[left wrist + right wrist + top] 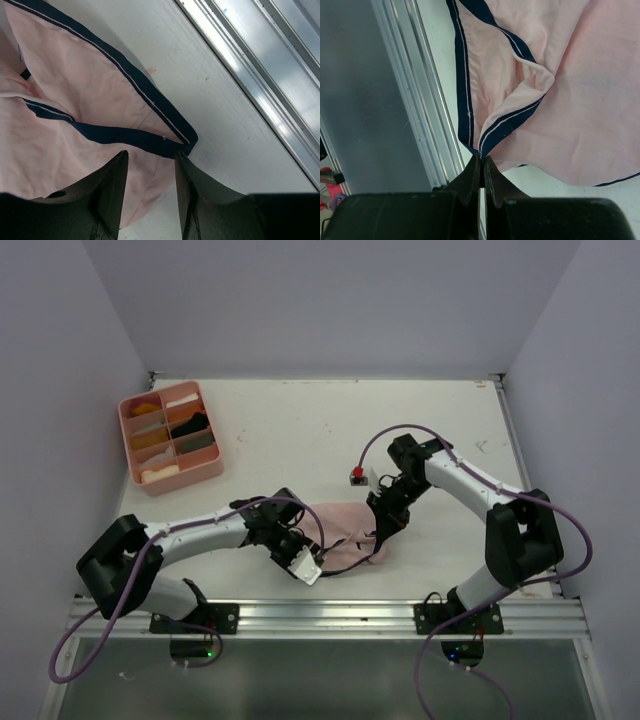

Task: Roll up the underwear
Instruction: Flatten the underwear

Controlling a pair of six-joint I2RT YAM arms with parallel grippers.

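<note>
Pinches pink underwear [345, 521] at its 3 o'clock edge with right gripper [481, 162] clamped tight; straddles its 7 o'clock edge with left gripper [150, 157] half open, clamping nothing.

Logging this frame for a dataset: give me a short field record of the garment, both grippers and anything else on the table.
garment: pink underwear, dark edging, lying rumpled between the grippers
left gripper: open, jaws astride its dark band
right gripper: shut on a folded edge corner
other: pink compartment tray, far left, with items in it
</note>
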